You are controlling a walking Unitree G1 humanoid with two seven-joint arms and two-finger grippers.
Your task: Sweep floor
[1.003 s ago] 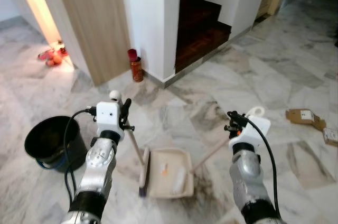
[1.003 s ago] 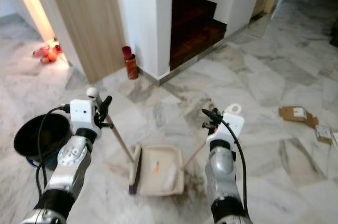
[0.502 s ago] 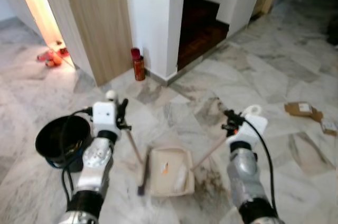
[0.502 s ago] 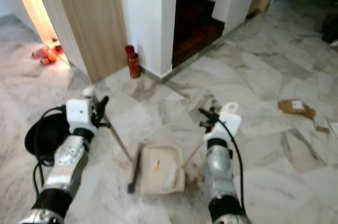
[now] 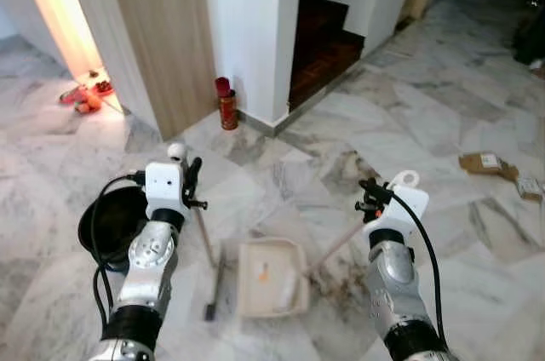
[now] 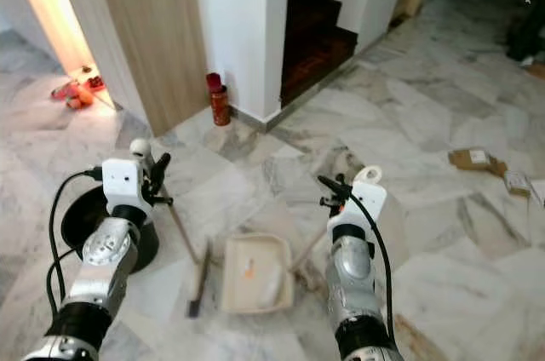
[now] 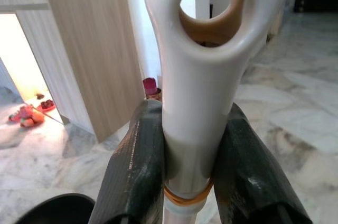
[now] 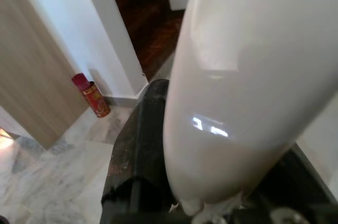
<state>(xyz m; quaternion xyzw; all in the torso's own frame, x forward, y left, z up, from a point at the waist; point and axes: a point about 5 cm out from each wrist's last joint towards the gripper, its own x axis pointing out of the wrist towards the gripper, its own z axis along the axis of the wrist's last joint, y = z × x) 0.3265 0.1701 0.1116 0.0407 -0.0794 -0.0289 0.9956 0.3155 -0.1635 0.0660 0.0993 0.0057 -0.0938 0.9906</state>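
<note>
Dustpan [image 5: 274, 288] sits flat on the marble floor [image 5: 426, 140] between the 2 arms; 1 small orange scrap and a pale streak of debris lie in its tray. Black bucket [image 5: 109, 226] stands on the floor just behind the left arm, contents not readable.

Left hand [image 7: 181, 174] is clamped on the broom [image 5: 210, 280] handle, both fingers [image 7: 133, 176] pressed against the white grip below its hanging loop. The stick angles down to the dark brush head resting on the floor just left of the dustpan, a small gap between them.

Right hand [image 8: 158, 182] is clamped on the dustpan's long white handle, which slopes down to the pan's right side.

Grey-veined marble with a dark stain right of the pan. Flattened cardboard [image 5: 484, 163] lies far right. Red canister [image 5: 226, 105] stands at the foot of the white wall, beside the wood panel and the dark staircase [image 5: 324, 33].
</note>
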